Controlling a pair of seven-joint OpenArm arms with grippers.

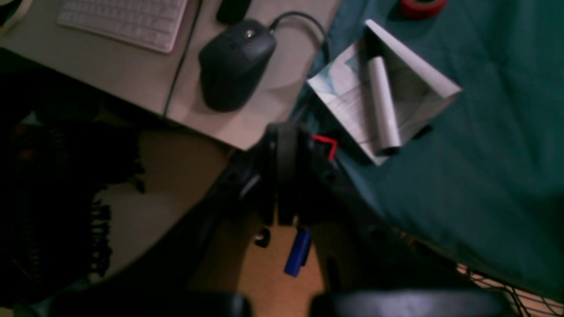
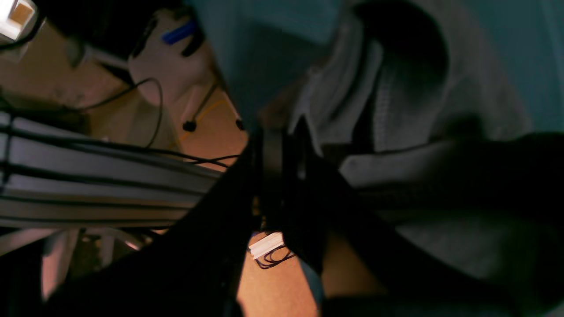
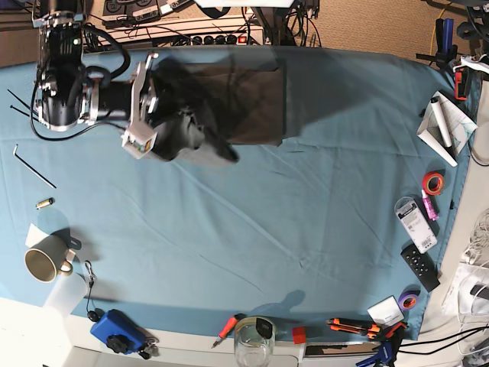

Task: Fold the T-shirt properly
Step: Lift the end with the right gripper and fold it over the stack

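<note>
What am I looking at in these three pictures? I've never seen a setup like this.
This is a two-armed robot folding laundry. The base view looks straight down on a table under a light blue tablecloth. The other two views come from cameras on the wrists.

In the base view the robot's right arm lies at upper left, its right gripper over the dark grey-brown cotton T-shirt, which is already partly folded. In the right wrist view its jaws look shut over the cloth, though it is too dark to be sure of a grip.

The left gripper, jaws shut and empty, hangs off the table edge beside a black computer mouse. A beige mug and small tools line the table's edges.
</note>
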